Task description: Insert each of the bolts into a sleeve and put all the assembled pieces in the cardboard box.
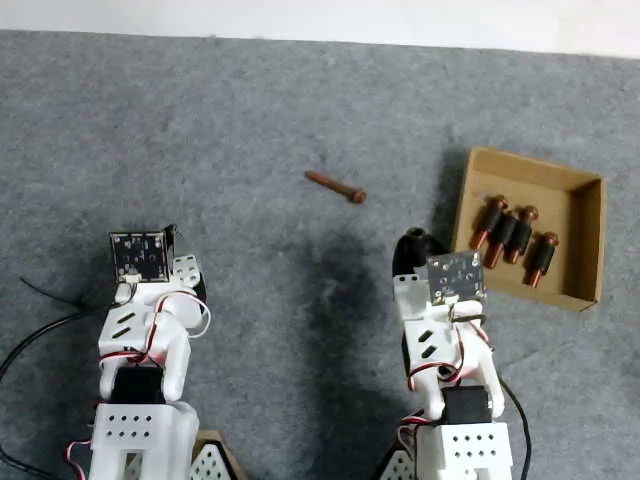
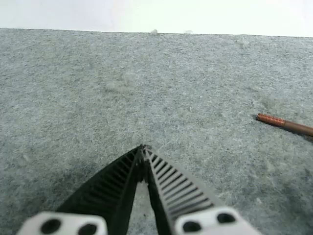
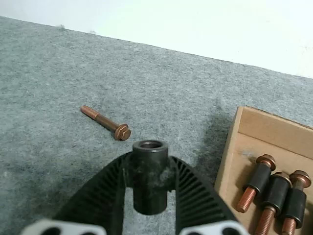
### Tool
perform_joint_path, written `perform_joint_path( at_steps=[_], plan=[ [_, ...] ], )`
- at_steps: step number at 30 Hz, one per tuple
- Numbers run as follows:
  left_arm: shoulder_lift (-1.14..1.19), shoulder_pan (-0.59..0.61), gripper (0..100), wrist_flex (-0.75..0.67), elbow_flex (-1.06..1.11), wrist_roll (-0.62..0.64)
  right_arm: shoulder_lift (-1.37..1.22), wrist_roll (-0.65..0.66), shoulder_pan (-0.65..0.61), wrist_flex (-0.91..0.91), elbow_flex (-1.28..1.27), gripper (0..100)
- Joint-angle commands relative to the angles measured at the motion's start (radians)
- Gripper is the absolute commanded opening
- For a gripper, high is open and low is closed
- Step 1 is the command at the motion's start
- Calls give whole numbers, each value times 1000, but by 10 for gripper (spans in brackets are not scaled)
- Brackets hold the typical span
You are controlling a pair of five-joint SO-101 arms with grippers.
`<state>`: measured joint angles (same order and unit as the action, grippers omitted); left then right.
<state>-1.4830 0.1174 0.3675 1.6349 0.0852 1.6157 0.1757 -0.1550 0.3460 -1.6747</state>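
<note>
Here the right hand [image 3: 149, 159] is clenched around a black sleeve [image 3: 150, 182], which it holds upright between its two ribbed fingers [image 3: 193, 188] with the open bore facing up. The sleeve stands clear above the grey felt-like cover of the desk [image 1: 250, 120].

Ahead of this hand, and off toward the left arm's side, a single copper-coloured bolt [image 3: 105, 122] lies flat on the desk, apart from everything else. Its hexagonal head is the end nearer the right hand and its threaded tip points away.

Just beside the right hand, on its outer side, sits the cardboard box [image 1: 592, 240], open at the top. Four assembled pieces [image 1: 507, 235] lie in it side by side, each a copper bolt pushed through a black sleeve, heads toward the box's far wall and threaded ends toward the near wall. Three of them sit close together nearest the right hand and the fourth lies a little apart, farther out.

The left hand [image 2: 142, 150] is clenched on nothing, its fingertips meeting at a point well above the desk. From this hand the loose bolt lies ahead and well off toward the right arm's side.
</note>
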Motion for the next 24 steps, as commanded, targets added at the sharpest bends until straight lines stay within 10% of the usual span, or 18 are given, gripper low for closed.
perform_joint_path(
  at_steps=[1,24],
  plan=[
    [-15,-4,11,2,-38,-5,16,0,10,2,-74,5],
    [-15,58,10,5,-56,0,16,0,10,2,-74,5]
  ],
)
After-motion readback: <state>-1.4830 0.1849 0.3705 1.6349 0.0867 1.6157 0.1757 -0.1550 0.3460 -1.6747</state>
